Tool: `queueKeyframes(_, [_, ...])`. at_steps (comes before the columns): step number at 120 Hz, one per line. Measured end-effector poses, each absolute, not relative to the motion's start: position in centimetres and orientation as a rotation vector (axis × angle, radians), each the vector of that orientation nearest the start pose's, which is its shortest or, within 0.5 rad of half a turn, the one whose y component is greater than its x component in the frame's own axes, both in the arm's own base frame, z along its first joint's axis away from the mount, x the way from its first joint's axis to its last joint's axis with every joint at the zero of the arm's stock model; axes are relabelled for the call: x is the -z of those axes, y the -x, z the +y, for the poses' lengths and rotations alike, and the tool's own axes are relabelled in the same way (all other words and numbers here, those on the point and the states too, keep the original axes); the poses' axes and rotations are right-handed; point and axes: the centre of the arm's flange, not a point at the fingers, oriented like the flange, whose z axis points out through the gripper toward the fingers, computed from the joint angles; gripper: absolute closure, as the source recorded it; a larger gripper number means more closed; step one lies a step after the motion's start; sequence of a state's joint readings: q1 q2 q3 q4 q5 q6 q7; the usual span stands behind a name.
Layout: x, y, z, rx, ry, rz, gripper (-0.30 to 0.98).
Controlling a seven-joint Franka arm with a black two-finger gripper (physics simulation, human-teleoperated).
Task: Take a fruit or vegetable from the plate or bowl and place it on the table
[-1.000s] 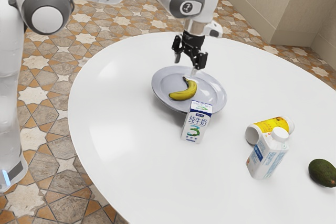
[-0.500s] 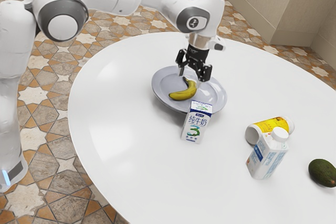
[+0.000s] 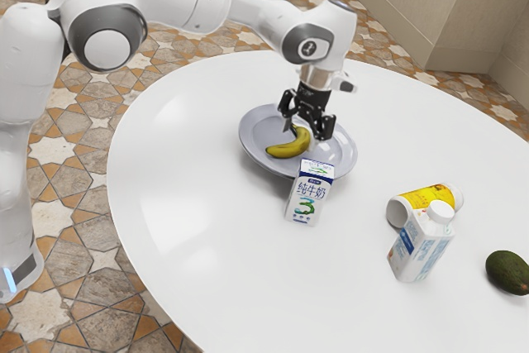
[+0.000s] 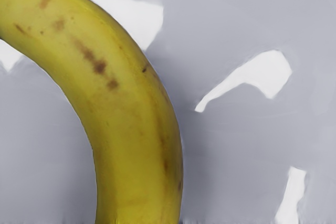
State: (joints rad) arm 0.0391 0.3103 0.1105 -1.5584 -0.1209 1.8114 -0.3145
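Exterior view: the black two-finger gripper (image 3: 299, 137) hangs open over the curved yellow banana (image 3: 289, 150). One end points to the exterior view's left, toward the round grey plate's rim (image 3: 246, 141).

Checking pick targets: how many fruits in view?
2: a banana on the plate, and an avocado on the table, cut off by the exterior view's right edge.

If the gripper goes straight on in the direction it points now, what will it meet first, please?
The gripper points down with open fingers. It would probably meet the banana first; depth is unclear, so a finger could instead reach the plate beside it.
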Motion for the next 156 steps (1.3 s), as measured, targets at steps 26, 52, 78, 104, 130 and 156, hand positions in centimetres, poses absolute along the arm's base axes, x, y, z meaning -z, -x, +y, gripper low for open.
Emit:
queueKeyframes(26, [-46.2, -64.4, 8.9, -0.092, 3.117, -0.816, 0.00])
queueKeyframes(52, [-44.9, -65.4, 9.0, -0.109, 3.111, -0.820, 0.00])
queueKeyframes(78, [-44.0, -65.7, 9.0, -0.129, 3.110, -0.824, 0.00])
queueKeyframes(104, [-43.2, -65.8, 9.4, -0.148, 3.106, -0.838, 0.00])
queueKeyframes(130, [-42.5, -65.8, 9.6, -0.161, 3.103, -0.843, 0.00])
queueKeyframes(156, [-42.5, -65.8, 9.5, -0.165, 3.110, -0.854, 0.29])
